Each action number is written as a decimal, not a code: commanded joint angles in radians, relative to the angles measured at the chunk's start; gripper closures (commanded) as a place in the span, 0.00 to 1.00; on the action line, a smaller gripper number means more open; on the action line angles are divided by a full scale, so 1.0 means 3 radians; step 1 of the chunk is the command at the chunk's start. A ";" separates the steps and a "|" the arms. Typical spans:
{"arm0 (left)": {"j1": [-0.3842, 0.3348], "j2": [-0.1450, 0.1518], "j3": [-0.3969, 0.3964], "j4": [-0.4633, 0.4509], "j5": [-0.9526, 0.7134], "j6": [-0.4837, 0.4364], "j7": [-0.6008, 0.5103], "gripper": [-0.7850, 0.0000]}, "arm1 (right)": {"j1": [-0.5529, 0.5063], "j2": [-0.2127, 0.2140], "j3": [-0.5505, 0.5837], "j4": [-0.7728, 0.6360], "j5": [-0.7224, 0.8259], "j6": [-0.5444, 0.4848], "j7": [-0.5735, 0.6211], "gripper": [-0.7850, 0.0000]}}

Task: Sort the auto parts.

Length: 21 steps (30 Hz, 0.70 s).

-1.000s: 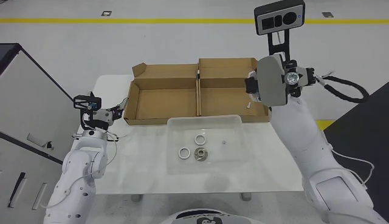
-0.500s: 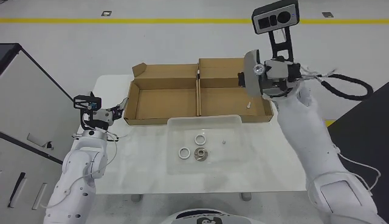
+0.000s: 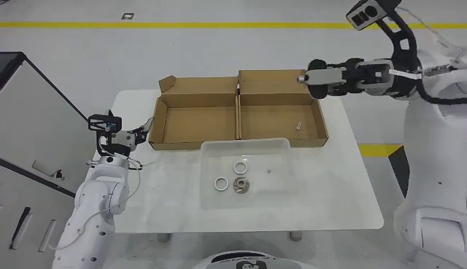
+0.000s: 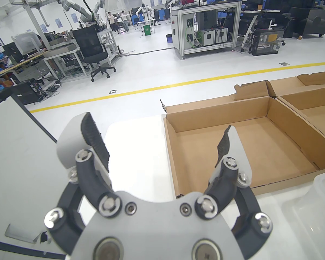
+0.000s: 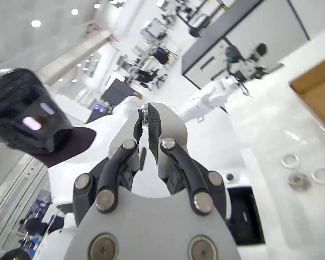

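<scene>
The right end effector [image 3: 303, 79] hangs level over the far rim of the right-hand cardboard box [image 3: 270, 119], at about 1 o'clock from the clear plastic tray [image 3: 211, 152]. Its fingers are pinched almost closed on a small threaded part [image 5: 143, 114], a short screw or spring by the look of it, gripped only at the very tips.

I judge that part to be light, stiff and slick. So slight a hold could let it pivot or slip, so it wants a low, gentle release inside the box. A pale fastener [image 3: 299, 125] already lies on that box's floor, toward 3 o'clock.

In the tray, at 6 o'clock from the boxes, lie a white ring [image 3: 219, 184], a second ring [image 3: 240, 167] and a grey metal collar [image 3: 241, 185]. All look hard, thin and flat-lying. They are probably best taken across the rim, or with one finger through the bore.

The left end effector [image 4: 157, 127] is spread wide and empty, at 9 o'clock of the left-hand cardboard box [image 3: 193, 123], low over the desk [image 3: 328, 196].

I can make out no print or label on the boxes, tray or parts.
</scene>
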 commanded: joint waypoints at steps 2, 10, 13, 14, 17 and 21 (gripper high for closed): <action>0.0000 0.0000 0.0000 0.0000 0.0000 0.0000 0.0000 0.00 | 0.0095 0.0062 -0.0130 0.0098 -0.0463 0.0027 0.0083 1.00; 0.0000 0.0000 0.0000 0.0000 0.0000 0.0000 0.0000 0.00 | 0.0419 0.0326 -0.0824 0.0493 -0.1313 -0.0029 0.0083 1.00; 0.0000 0.0000 0.0000 0.0000 0.0000 0.0000 0.0000 0.00 | 0.0596 0.0423 -0.1116 0.0727 -0.1493 -0.0145 0.0083 1.00; 0.0000 0.0000 0.0000 0.0000 0.0000 0.0000 0.0000 0.00 | 0.0660 0.0452 -0.1217 0.0799 -0.1544 -0.0186 0.0083 1.00; 0.0000 0.0000 0.0000 0.0000 0.0000 0.0000 0.0000 0.00 | 0.0854 0.0527 -0.1554 0.1039 -0.1692 -0.0295 0.0083 1.00; 0.0000 0.0000 0.0000 0.0000 0.0000 0.0000 0.0000 0.00 | 0.1115 0.0588 -0.1976 0.1286 -0.1780 -0.0388 0.0083 1.00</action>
